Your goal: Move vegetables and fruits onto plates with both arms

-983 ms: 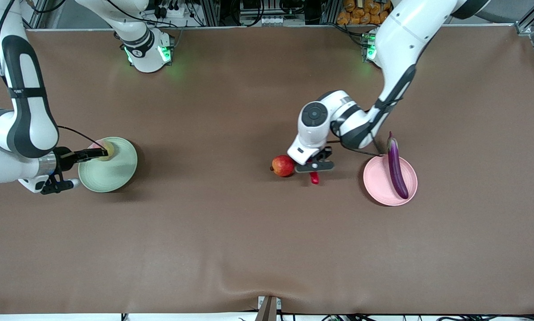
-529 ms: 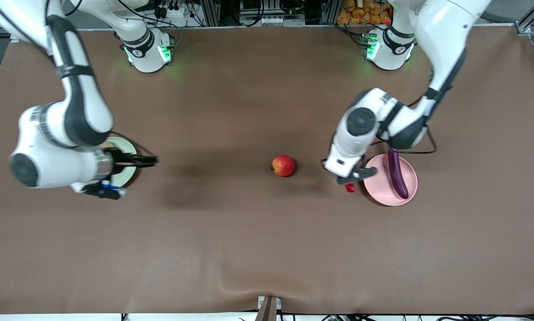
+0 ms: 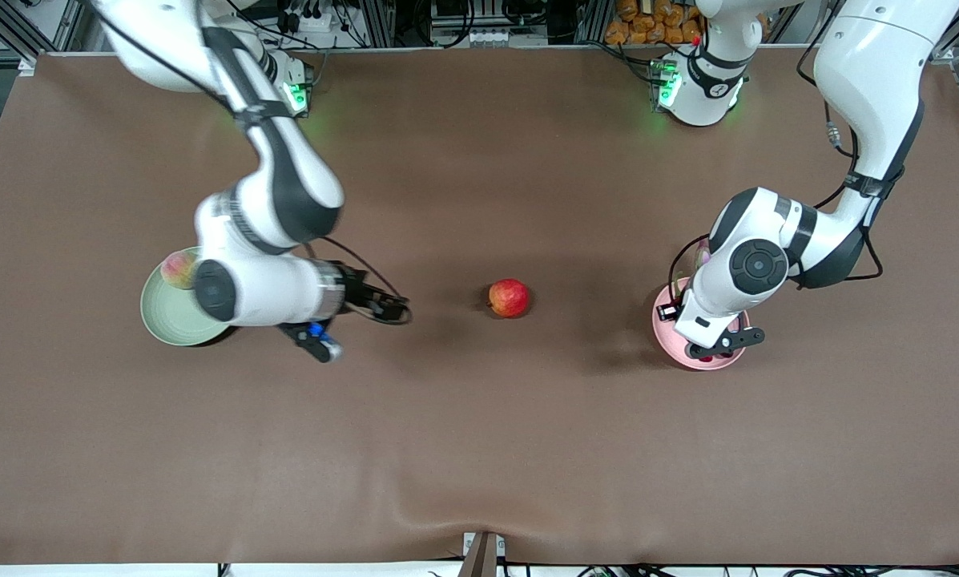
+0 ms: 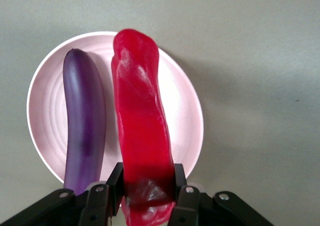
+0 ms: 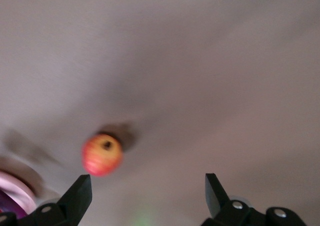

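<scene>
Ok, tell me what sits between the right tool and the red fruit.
Nothing: the front view shows only bare brown table between the open right tool and the red fruit.

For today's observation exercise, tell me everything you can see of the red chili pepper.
The red chili pepper is glossy, long and slightly wrinkled, plastic-looking. One end sticks out past the fingers of the left pincer, which is shut on it and holds it in the air over the pink plate. It hangs alongside the purple eggplant lying on that plate; whether they touch cannot be told.

High front camera over table (image 3: 479, 449); two close wrist cameras.
</scene>
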Controlling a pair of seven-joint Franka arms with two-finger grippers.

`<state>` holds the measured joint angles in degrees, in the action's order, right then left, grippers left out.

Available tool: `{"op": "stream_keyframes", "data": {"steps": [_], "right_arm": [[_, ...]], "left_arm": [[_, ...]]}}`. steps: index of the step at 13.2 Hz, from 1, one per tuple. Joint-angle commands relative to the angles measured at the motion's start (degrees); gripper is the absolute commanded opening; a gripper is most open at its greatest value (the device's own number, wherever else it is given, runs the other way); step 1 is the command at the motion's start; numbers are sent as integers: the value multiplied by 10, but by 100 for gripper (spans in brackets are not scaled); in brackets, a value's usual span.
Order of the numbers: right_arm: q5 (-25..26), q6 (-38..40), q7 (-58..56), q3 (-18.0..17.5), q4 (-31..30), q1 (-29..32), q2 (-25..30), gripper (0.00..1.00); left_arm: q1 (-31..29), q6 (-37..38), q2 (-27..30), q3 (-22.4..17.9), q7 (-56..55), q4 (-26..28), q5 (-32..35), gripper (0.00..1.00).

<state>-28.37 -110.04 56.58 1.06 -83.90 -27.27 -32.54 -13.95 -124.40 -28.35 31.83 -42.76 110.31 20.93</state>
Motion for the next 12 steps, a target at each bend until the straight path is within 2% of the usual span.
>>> {"op": "stream_keyframes", "data": {"steps": [1, 2, 4, 8, 12], "right_arm": [[-10, -90, 154, 7, 30, -57, -36, 100], [-10, -122, 186, 7, 30, -78, -43, 100], [-9, -176, 229, 7, 37, -114, -66, 100], [-1, -221, 267, 10, 48, -155, -110, 100], [5, -232, 277, 11, 48, -176, -130, 100]], "left_arm": [[-11, 8, 2, 10, 2, 7, -8, 0], [-13, 9, -1, 9, 5, 10, -6, 12], [-25, 9, -1, 8, 6, 7, -3, 100], [-38, 11, 14, 7, 4, -17, -3, 100], [-54, 71, 86, 8, 5, -88, -7, 100]]}}
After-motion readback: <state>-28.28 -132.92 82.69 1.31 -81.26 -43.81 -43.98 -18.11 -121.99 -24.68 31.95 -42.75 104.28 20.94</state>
